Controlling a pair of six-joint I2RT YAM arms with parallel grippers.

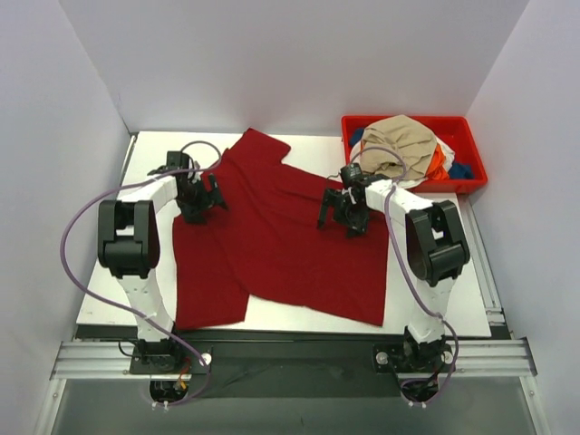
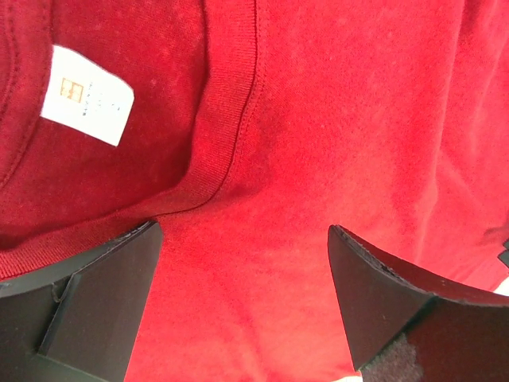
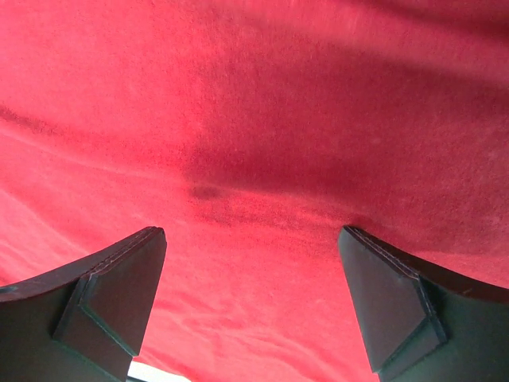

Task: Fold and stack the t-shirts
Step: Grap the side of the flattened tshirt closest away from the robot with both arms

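A dark red t-shirt (image 1: 281,240) lies spread across the white table (image 1: 476,281). My left gripper (image 1: 201,199) hovers open over its upper left part. In the left wrist view the collar seam (image 2: 231,135) and the white neck label (image 2: 86,95) show just ahead of the left gripper (image 2: 242,274), with only cloth beneath. My right gripper (image 1: 340,210) stands open low over the shirt's right half. The right wrist view shows smooth red fabric (image 3: 262,143) under the right gripper (image 3: 250,274). Neither gripper holds anything.
A red plastic bin (image 1: 358,122) stands at the back right. It holds a heap of other shirts: tan (image 1: 399,140) on top, orange (image 1: 438,163) and blue (image 1: 460,170) beneath. White walls close in the table on three sides.
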